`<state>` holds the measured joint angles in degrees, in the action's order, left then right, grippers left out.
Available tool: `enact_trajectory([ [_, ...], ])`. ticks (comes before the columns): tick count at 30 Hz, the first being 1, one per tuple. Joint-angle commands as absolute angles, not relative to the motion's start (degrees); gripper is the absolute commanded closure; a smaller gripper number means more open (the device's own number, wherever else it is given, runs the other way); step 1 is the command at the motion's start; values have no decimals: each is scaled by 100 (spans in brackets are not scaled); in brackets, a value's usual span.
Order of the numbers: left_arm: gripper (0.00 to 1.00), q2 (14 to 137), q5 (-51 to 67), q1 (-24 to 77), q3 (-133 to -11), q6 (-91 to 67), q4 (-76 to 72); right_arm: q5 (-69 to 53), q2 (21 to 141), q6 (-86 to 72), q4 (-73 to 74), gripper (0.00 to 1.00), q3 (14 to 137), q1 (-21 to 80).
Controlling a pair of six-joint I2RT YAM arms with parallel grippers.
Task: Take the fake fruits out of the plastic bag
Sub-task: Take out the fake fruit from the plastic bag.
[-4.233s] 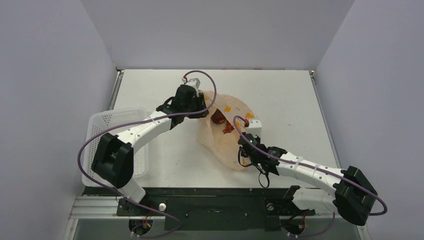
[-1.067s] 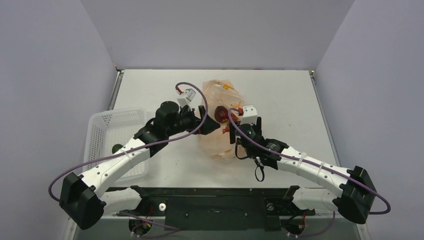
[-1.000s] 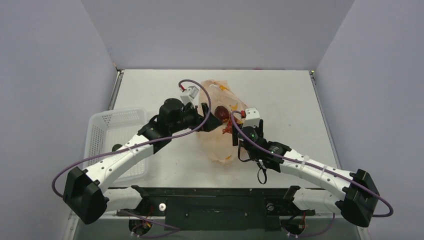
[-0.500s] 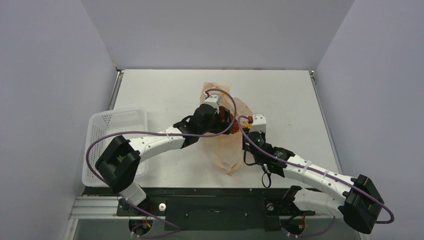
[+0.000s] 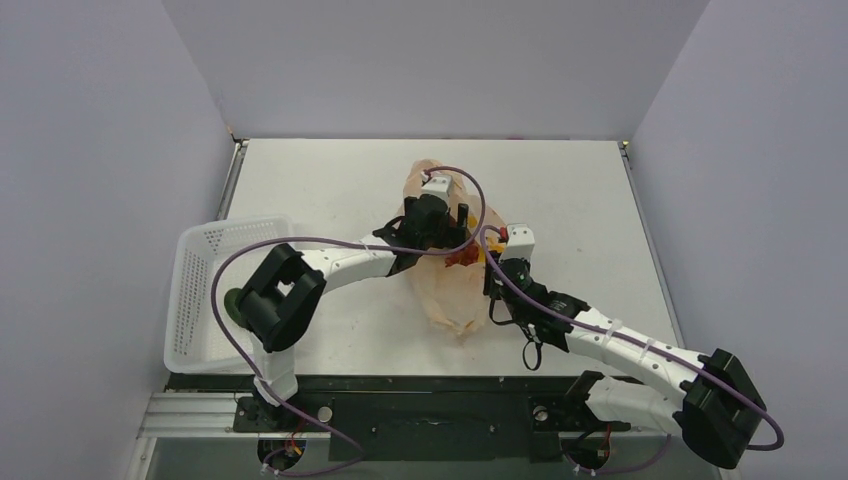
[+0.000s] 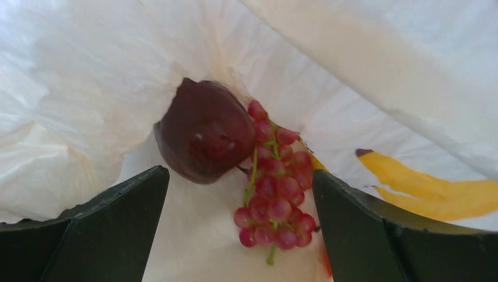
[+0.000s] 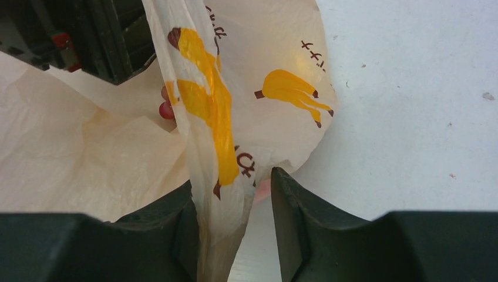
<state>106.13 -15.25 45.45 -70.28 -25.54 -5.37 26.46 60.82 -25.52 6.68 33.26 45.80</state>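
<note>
White table (image 5: 560, 190): right jaws part open around plastic bag (image 7: 218, 123); fake fruits (image 6: 205, 138) inside.

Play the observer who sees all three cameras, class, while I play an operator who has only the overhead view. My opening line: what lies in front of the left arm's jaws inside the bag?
Observer: A dark red round fruit, just ahead of the wide-open left jaws and not gripped.
Operator: Is anything beside it?
Observer: A cluster of tiny red berries lies right against it, also between the jaw tips.
Operator: What are the right jaws doing?
Observer: A fold of the plastic bag, with a yellow printed mark on it, runs between them, and they look part open around it.
</note>
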Motion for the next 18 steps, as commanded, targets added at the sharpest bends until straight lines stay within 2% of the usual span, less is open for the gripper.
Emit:
enact_trajectory([
  [1, 8, 10898, -1971, 4435, -7514, -2311, -864, 2462, 6104, -2564, 324, 64, 3232, 4452],
  [18, 4, 12096, -1996, 4104, -8011, -2756, -2010, 2003, 6483, -2647, -131, 68, 3199, 4165],
])
